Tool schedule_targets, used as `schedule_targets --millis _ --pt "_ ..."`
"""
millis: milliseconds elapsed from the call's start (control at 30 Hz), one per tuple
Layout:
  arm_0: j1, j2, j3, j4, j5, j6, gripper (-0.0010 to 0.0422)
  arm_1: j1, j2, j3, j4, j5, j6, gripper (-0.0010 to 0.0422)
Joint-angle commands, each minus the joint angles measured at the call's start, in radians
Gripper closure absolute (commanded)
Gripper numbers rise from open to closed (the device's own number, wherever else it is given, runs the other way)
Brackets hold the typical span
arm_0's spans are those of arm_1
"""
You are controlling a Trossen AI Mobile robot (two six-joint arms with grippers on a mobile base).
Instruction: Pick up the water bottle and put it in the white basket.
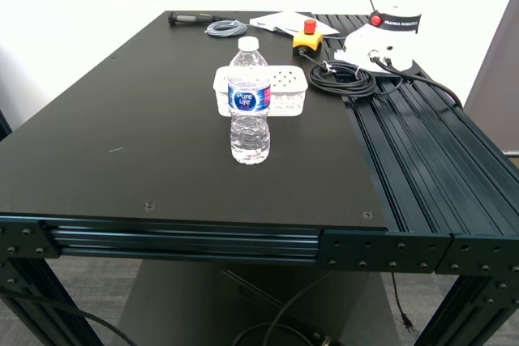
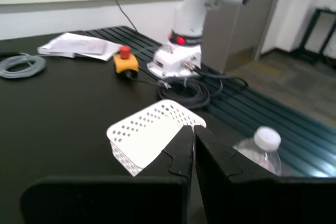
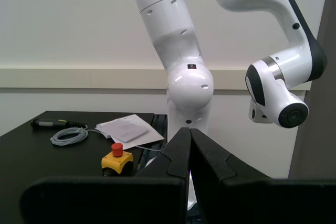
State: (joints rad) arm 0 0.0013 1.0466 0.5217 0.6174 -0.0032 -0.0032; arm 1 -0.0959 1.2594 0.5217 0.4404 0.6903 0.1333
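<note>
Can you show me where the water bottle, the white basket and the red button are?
water bottle (image 1: 249, 101): exterior view, on its blue label.
white basket (image 1: 287, 93): exterior view, on its holed side wall, behind the bottle.
red button (image 1: 309, 26): exterior view, on the red top of its yellow box.

First gripper: my first gripper (image 2: 193, 153) has its jaws closed together, nothing between them, raised above the table.
Second gripper: my second gripper (image 3: 190, 153) has its jaws closed together, empty, held level and high.
</note>
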Motion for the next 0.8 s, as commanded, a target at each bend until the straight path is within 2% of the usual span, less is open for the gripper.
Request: schedule_targets --millis 33,200,267,533,800 --pt "0.000 0.000 0.001 0.003 0.001 0.003 0.0412 -0.039 0.047 0.001 0.005 0.007 0.039 0.0402" --pt "0.000 0.000 0.001 0.003 0.001 0.003 0.0412 -0.073 0.104 0.018 0.011 0.118 0.037 0.0368" --pt "0.000 0.000 0.001 0.003 0.001 0.003 0.0412 -0.079 0.111 0.029 0.015 0.132 0.036 0.0349" --pt "0.000 0.000 0.001 0.002 0.001 0.003 0.0412 -0.131 0.129 0.042 0.050 0.131 0.036 0.0262" --pt "0.000 0.000 0.001 0.001 0.001 0.002 0.0412 -0.220 0.260 0.051 0.153 0.106 0.032 0.0253"
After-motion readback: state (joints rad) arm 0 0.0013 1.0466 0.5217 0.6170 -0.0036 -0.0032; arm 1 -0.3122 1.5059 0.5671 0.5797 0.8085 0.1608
